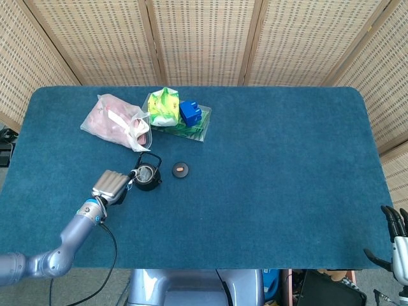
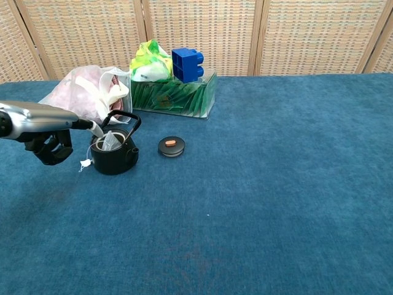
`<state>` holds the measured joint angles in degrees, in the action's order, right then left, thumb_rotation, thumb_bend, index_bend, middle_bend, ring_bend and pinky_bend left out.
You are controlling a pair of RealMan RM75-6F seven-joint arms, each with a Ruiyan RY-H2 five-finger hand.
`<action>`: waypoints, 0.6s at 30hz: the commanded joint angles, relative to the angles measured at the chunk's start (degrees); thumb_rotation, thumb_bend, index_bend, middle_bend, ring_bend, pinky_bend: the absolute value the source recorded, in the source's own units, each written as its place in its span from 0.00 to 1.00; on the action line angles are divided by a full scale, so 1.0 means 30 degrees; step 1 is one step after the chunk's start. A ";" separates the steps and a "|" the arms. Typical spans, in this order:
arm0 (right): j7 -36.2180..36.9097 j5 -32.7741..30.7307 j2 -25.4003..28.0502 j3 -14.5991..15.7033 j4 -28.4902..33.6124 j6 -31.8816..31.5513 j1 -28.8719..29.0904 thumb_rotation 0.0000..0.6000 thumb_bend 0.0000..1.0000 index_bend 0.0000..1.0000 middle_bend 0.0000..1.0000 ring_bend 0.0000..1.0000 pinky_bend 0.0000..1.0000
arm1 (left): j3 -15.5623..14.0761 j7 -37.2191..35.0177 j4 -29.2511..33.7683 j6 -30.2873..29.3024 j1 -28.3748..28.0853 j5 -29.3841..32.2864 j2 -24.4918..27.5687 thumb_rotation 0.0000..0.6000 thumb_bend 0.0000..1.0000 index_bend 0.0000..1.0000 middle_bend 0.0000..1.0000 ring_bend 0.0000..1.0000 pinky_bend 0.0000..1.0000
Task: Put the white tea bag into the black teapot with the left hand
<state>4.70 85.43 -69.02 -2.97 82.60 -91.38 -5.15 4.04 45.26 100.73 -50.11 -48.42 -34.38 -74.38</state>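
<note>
Head view: high, looking steeply down, whole worktop (image 1: 268,159) in frame. Chest view: low, nearer, facing the rear screens. Both share the black teapot (image 1: 145,176) area.

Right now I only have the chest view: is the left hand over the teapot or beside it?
Observer: Beside it. From the head view the left hand sits left of the teapot, with one finger pointing toward it.
Operator: Is the bag fully in?
Observer: From above, the tea bag lies within the rim. Its tag is outside, on the hand's side.
Operator: Where is the right hand?
Observer: The right hand is past the right front corner of the table, fingers apart, holding nothing.
</note>
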 commanded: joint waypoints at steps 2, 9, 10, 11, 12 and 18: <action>0.0021 -0.0028 -0.0004 -0.0008 -0.0025 0.0026 0.0003 1.00 0.12 0.11 0.18 0.03 0.10 | -0.0224 -0.0100 -0.0742 0.0487 -0.0685 0.0712 -0.0554 1.00 0.67 0.10 0.77 0.68 0.70; 0.0079 -0.0080 0.0005 -0.0004 -0.0039 0.0023 -0.0038 1.00 0.12 0.11 0.18 0.03 0.10 | -0.0544 -0.0247 -0.1203 0.0649 -0.1333 0.1445 -0.0962 1.00 0.67 0.10 0.77 0.68 0.70; 0.0081 -0.0087 0.0001 -0.0001 -0.0045 0.0020 -0.0047 1.00 0.12 0.11 0.18 0.03 0.10 | -0.0574 -0.0292 -0.1233 0.0689 -0.1390 0.1501 -0.0995 1.00 0.66 0.10 0.77 0.68 0.70; 0.0093 -0.0094 -0.0001 0.0001 -0.0049 0.0016 -0.0056 1.00 0.12 0.11 0.18 0.03 0.10 | -0.0613 -0.0329 -0.1266 0.0713 -0.1439 0.1521 -0.1032 1.00 0.67 0.10 0.77 0.68 0.70; 0.0104 -0.0102 -0.0005 0.0007 -0.0058 0.0016 -0.0067 1.00 0.12 0.11 0.18 0.03 0.10 | -0.0700 -0.0340 -0.1307 0.0739 -0.1520 0.1549 -0.1067 1.00 0.67 0.10 0.77 0.68 0.70; 0.0140 -0.0101 -0.0025 0.0005 -0.0100 0.0012 -0.0077 1.00 0.12 0.11 0.18 0.03 0.10 | -0.1009 -0.0784 -0.1096 0.0711 -0.1818 0.1556 -0.1004 1.00 0.67 0.10 0.77 0.68 0.70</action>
<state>5.12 85.13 -69.10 -2.96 82.30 -91.35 -5.38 1.07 43.21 97.23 -47.82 -53.79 -29.57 -77.52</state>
